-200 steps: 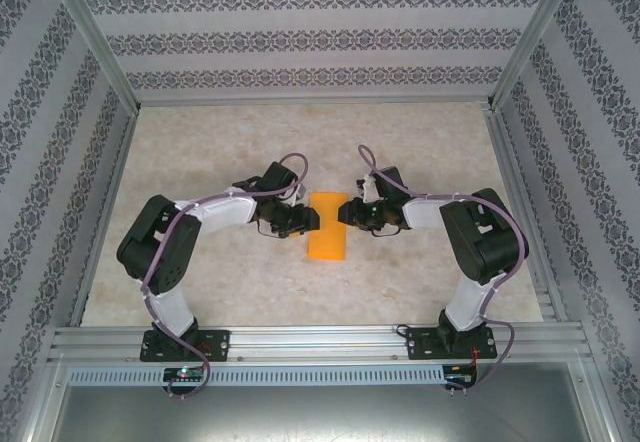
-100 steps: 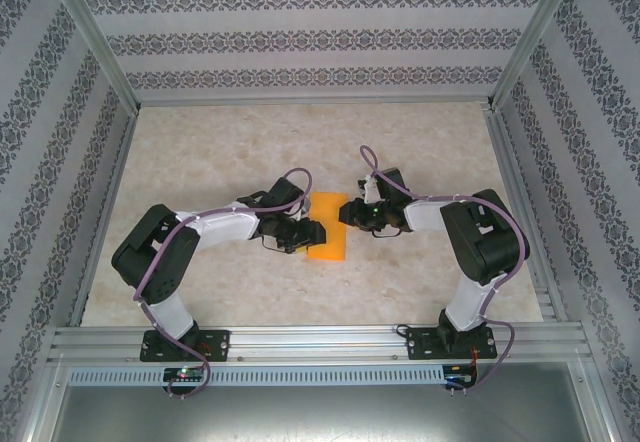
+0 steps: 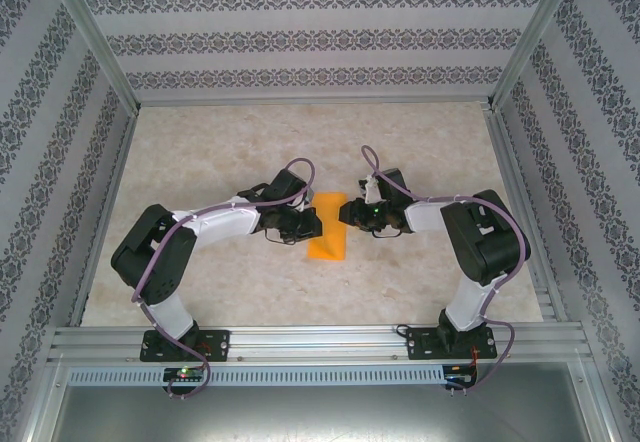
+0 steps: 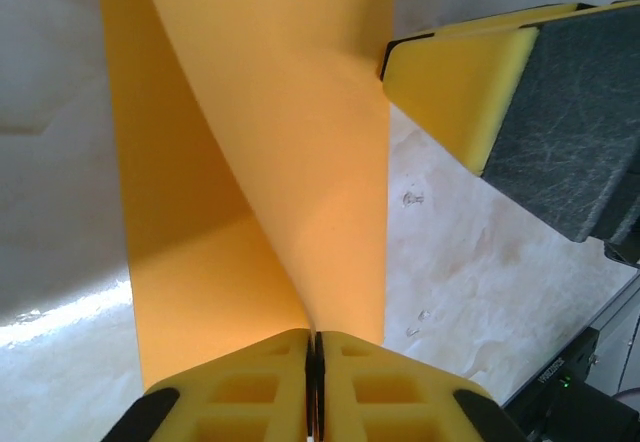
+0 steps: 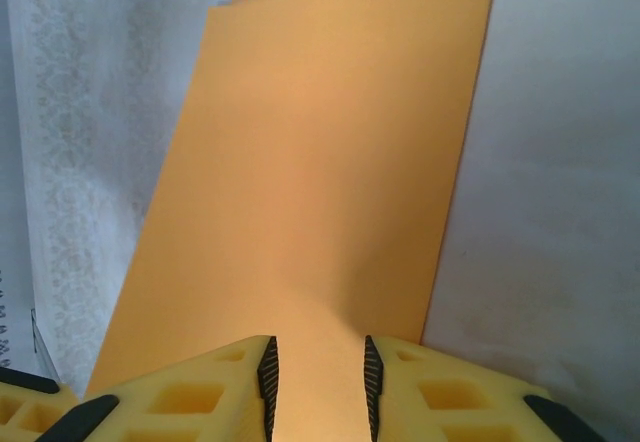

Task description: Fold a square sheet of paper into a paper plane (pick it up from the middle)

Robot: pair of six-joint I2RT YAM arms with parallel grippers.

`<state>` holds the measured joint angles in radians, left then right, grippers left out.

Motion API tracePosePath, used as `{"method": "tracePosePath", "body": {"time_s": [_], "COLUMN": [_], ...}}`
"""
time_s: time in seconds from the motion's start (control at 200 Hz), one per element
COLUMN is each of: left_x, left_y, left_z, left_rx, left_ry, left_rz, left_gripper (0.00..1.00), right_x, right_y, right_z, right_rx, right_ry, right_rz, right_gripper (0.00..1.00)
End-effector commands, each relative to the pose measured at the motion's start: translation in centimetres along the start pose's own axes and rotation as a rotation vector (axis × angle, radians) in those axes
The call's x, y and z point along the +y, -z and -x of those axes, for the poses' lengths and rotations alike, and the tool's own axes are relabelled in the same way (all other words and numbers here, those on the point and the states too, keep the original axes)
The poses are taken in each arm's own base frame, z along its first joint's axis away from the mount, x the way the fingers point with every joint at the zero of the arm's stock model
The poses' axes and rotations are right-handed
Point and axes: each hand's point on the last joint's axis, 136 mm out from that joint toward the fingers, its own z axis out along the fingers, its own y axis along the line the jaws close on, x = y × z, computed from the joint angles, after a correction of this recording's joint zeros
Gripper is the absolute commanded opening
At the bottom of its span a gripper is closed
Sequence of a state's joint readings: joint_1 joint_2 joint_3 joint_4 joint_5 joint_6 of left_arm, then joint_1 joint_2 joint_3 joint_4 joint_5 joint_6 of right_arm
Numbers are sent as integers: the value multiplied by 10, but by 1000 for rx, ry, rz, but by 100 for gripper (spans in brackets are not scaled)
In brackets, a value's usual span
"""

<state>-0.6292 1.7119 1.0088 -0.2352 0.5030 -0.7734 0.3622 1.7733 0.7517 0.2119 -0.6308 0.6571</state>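
The thin, bright orange sheet of paper (image 3: 330, 237) sits near the middle of the pale, marbled bench (image 3: 220, 142), right between the two arms, which reach in at it from either side. Its long sides run away from the arm bases.

The left end effector (image 3: 308, 224) is at the sheet's left edge. Through the left wrist camera, that end effector (image 4: 313, 347) has its yellow fingers (image 4: 260, 392) pressed together with no gap, and the paper (image 4: 260, 162) is pinched in the seam. From that pinch the sheet rises and twists, one layer curling over another, so part of it is lifted off the bench rather than lying flat. Beyond it, at the sheet's far edge, one yellow finger (image 4: 455, 87) of the other arm shows, with a dark grey pad on its side.

The right end effector (image 3: 347, 214) meets the sheet's right edge, towards its far end. From the right wrist camera this end effector (image 5: 316, 347) stands partly open, the toothed inner faces clearly apart, and the paper (image 5: 320, 162) runs into the gap between them. The sheet is not squeezed there. Past the jaws it spreads out smooth and plain over the bench.
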Motion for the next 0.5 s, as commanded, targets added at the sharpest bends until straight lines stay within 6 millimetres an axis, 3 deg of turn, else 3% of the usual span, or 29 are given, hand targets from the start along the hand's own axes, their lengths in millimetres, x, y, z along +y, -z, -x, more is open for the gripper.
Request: {"method": "tracePosePath", "body": {"time_s": [0.0, 0.075, 0.23, 0.495], "left_x": [-10, -14, -27, -45], "left_y": [5, 8, 14, 2], "left_z": [3, 6, 8, 1], "left_rx": [-5, -6, 8, 90], "left_ry": [-72, -107, -221, -410], "left_rz": [6, 4, 2, 18], "left_gripper": [6, 1, 0, 0], "right_x": [-1, 2, 3, -4], "right_y": [10, 17, 34, 47], "right_z": [4, 9, 18, 27], "right_rx": [-27, -48, -87, -104], "right_ry": [-29, -32, -37, -79], "right_rz": [-1, 10, 4, -4], "right_gripper": [33, 36, 41, 42]}}
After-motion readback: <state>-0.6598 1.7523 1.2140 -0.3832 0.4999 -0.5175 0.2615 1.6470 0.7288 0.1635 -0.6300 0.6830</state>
